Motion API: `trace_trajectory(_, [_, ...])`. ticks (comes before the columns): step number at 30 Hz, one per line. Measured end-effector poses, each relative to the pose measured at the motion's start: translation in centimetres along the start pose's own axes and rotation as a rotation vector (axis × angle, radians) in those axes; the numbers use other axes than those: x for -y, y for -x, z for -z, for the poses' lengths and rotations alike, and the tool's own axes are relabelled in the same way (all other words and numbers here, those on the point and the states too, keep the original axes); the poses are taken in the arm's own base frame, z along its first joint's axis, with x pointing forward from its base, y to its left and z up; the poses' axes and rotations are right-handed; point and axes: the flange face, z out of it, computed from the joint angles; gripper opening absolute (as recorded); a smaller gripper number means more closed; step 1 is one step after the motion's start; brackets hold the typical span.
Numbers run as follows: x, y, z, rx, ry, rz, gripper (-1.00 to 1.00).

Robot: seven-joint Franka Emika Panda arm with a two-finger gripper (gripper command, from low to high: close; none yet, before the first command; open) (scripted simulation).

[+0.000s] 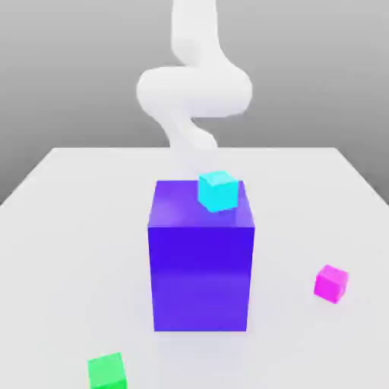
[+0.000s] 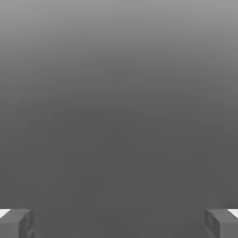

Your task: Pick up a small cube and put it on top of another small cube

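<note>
The gripper is wide open, holding nothing. The small pink cube sits alone right of the big blue block.

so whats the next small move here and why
Probably bring the gripper over toward the pink cube. The hand view shows only grey background between widely spread fingers, so nothing is held or lined up. In the exterior view the pink cube sits alone on the table, to the right of the blue block, while the cyan cube rests on that block.
</note>
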Motion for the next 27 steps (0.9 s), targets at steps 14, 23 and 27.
trace_trajectory(14, [0.0, 27.6, -25.2, 0.476, 0.165, 0.471, 0.0])
trace_trajectory(23, [-9.0, 44.4, -30.9, 0.68, 0.273, 0.753, 0.0])
trace_trajectory(27, [-11.0, 46.4, -33.7, 0.685, 0.276, 0.757, 0.0])
